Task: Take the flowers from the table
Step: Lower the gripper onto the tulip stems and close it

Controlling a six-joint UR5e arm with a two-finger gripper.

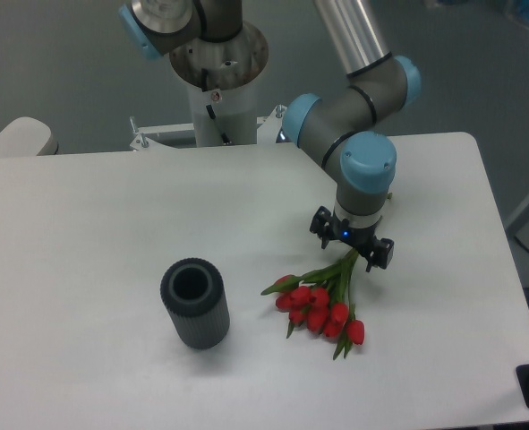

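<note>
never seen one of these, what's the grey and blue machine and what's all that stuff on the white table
It is a robot arm: grey tubes joined by blue-capped joints, ending in a small black two-finger gripper. The one picture comes from a fixed camera looking down at the table from the front. On the table lie a bunch of red tulips, the flowers, and a dark ribbed cylinder vase standing upright to their left. The gripper sits right over the stem end of the flowers. Its fingers are open, not closed on the stems; the flowers seem to lie flat on the table.
</note>
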